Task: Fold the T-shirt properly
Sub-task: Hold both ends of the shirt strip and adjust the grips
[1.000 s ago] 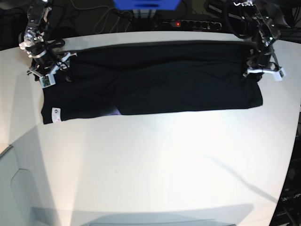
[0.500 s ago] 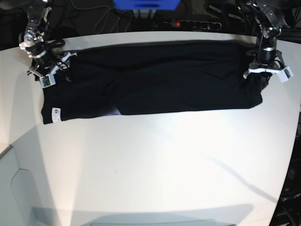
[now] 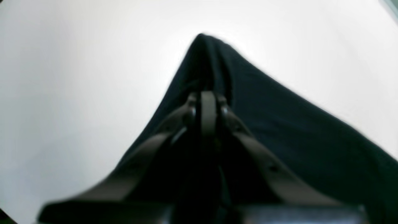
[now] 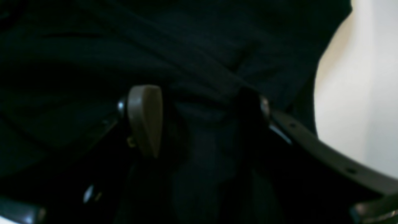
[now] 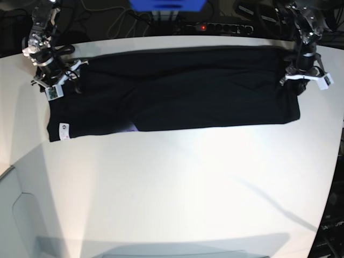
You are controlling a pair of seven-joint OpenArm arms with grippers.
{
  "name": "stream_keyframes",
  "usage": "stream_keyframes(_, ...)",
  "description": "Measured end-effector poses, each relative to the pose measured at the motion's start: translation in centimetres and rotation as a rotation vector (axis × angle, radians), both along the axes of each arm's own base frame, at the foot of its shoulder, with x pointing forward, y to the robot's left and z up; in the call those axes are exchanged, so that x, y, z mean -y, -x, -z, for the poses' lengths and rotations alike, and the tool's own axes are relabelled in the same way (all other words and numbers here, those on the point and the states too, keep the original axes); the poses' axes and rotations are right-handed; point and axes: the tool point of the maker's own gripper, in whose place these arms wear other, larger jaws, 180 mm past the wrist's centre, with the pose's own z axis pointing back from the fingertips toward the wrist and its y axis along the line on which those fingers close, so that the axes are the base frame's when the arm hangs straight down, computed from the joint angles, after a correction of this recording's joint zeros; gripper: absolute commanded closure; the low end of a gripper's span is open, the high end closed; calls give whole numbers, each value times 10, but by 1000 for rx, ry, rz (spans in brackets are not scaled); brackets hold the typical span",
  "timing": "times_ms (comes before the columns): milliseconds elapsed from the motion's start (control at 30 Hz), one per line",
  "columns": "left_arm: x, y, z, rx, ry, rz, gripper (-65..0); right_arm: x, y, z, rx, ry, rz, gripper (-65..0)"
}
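The black T-shirt lies as a long flat band across the far part of the white table, with a white tag at its near left corner and a bit of purple print at the near edge. My left gripper is at the shirt's right end. In the left wrist view its fingers are pressed together on a ridge of the T-shirt. My right gripper is at the left end, open, its fingers straddling a bunched fold of the T-shirt.
Behind the table's far edge lie a power strip with a red light, cables and a blue object. The table's curved right edge runs close to the left gripper. A pale panel sits at the near left.
My left gripper shifted slightly right and toward the far edge at the shirt's right end. The right gripper and the rest of the shirt have stayed put.
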Motion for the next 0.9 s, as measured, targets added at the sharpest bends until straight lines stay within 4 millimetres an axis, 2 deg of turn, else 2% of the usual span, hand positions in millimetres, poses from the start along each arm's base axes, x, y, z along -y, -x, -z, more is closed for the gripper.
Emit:
stream_keyframes(67, -1, 5, 5, -19, 14, -11, -143, 0, 0, 0, 0, 0, 0, -389)
stream_keyframes(167, -22, 17, 0, -13, -13, -73, -313, 0, 0, -1, 2, 0, -1, -389)
stream_keyframes(233, -31, 21, -5, -5, -27, -98, -357, 0, 0, 0, 2, 0, -1, -389)
stream_keyframes(400, -39, 24, -14, 14, -44, -118, -359, 0, 0, 0, 1, 0, -1, -389)
stream_keyframes(600, -33, 18, -19, 32, -45, -100, -362, 0, -1, 0, -1, 2, 0, -389)
stream_keyframes(667, -23, 11, -14, 30, -32, -68, -362, 0, -1, 0, -1, 2, 0, -389)
stream_keyframes(800, -1, -3, 7, 0, 30, -13, -362, 0, -2, -1, 0, 1, 0, -389)
stream_keyframes(900, -5, -6, 12, -16, 20, 10, -362, 0, -2, -1, 1, 1, -1, -389)
